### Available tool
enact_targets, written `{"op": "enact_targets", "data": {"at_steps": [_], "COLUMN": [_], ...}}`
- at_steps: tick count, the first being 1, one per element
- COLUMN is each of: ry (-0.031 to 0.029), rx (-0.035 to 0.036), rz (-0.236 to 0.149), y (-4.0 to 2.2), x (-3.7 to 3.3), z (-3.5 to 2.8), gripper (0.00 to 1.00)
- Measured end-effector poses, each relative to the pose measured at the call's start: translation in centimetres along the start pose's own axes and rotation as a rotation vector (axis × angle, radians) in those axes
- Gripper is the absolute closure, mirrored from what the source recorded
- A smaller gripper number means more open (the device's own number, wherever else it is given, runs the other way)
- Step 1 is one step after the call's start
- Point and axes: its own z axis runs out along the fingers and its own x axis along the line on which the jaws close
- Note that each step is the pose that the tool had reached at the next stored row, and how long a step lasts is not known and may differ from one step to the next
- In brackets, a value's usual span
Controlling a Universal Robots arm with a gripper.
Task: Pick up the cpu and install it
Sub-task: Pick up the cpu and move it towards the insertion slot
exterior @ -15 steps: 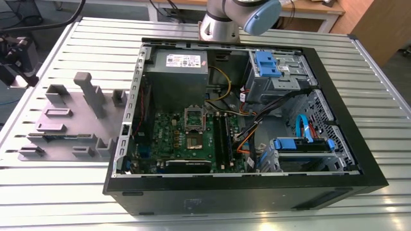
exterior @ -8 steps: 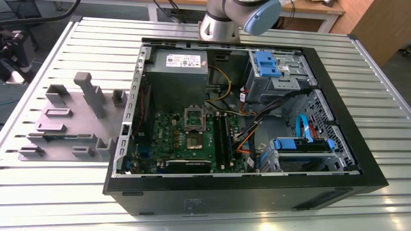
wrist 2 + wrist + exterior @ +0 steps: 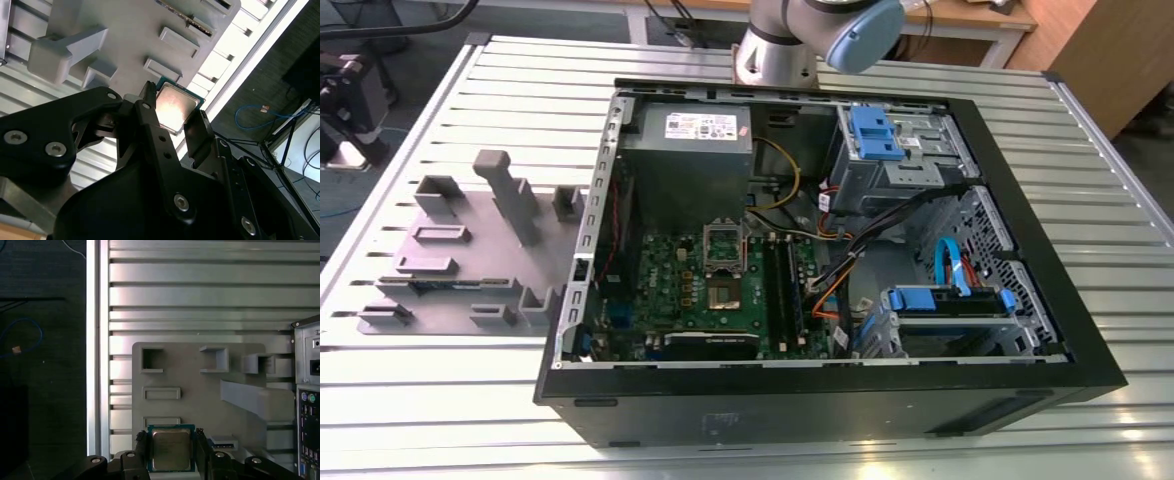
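Slatted aluminium surface point(image 3: 427, 400) carries an open computer case point(image 3: 854, 390). A lilac-grey holder plate point(image 3: 467, 270) lies beside the case at its 9 o'clock side in the exterior view.

Hidden or cut off:
- The arm point(image 3: 814, 40) enters at 12 o'clock in the exterior view and is cropped by the frame edge.
- In the second wrist view, the black tool body covers one edge of the cpu point(image 3: 175, 105).
- Print on the cpu lid cannot be made out.

Containers:
- The case holds a grey power-supply box point(image 3: 687, 150) at 12 o'clock, blue drive bays point(image 3: 881, 140) at 1 o'clock and a green motherboard point(image 3: 680, 290). A dark socket frame point(image 3: 724, 243) stands raised on the board.
- The plate's rectangular recesses near the tool point(image 3: 171, 454) look unoccupied.

Tool state: the jaws stand narrowly apart, closed onto the cpu. One of the fingers point(image 3: 142, 447) presses each of two opposite edges. The cpu is level, silvery lid outward, over the holder plate.
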Motion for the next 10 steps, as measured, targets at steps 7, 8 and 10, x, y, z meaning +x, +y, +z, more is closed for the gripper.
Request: {"op": "enact_targets", "data": {"at_steps": [7, 8, 10], "ry": [-0.0001, -0.0002, 0.0000], "rx": [-0.0001, -0.0001, 0.0000], "rz": [0.000, 0.000, 0.000], "y": [0.03, 0.03, 0.04], "x": [-0.01, -0.02, -0.02], "z": [-0.40, -0.43, -0.51], "gripper": [0.53, 0.53, 0.53]}}
